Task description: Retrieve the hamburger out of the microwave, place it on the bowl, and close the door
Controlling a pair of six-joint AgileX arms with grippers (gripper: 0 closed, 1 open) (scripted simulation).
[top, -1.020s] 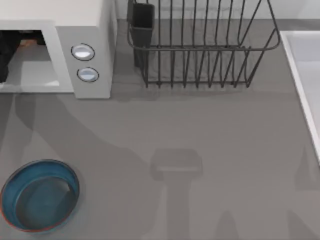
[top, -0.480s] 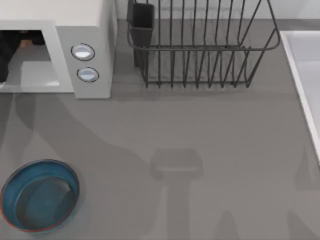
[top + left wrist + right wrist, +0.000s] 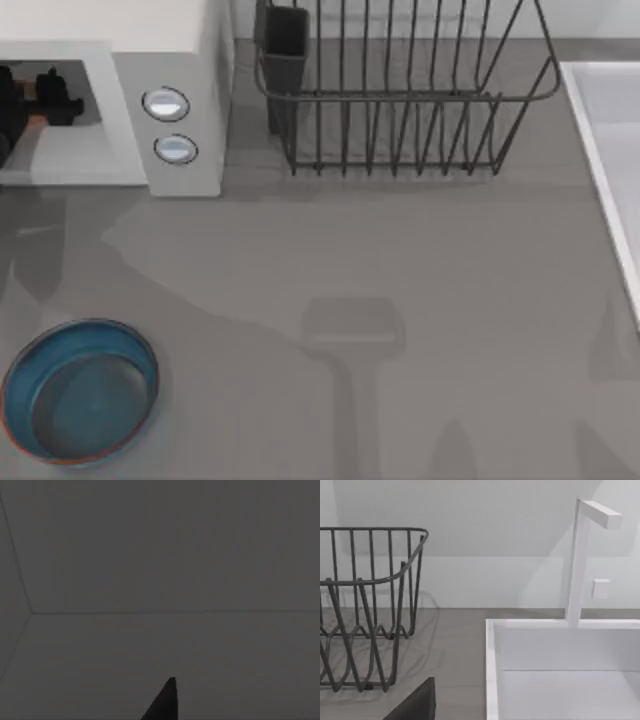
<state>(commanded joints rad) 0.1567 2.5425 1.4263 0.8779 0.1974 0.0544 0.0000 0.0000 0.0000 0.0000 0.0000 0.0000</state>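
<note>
Top view: left gripper (image 3: 45,95) inside the microwave (image 3: 170,60) cavity, reaching for the hamburger (image 3: 35,120), an orange patch at its tip; jaws' state unclear. Bowl (image 3: 80,390) waits well below the microwave. Left wrist view: dark. Right wrist view: dish rack (image 3: 367,610), sink (image 3: 560,670); right arm parked.

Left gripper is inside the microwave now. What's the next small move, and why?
Probably draw the left gripper slowly out of the microwave towards the bowl. An orange patch, likely the hamburger, sits at its fingers, though the grasp itself is unclear.
</note>
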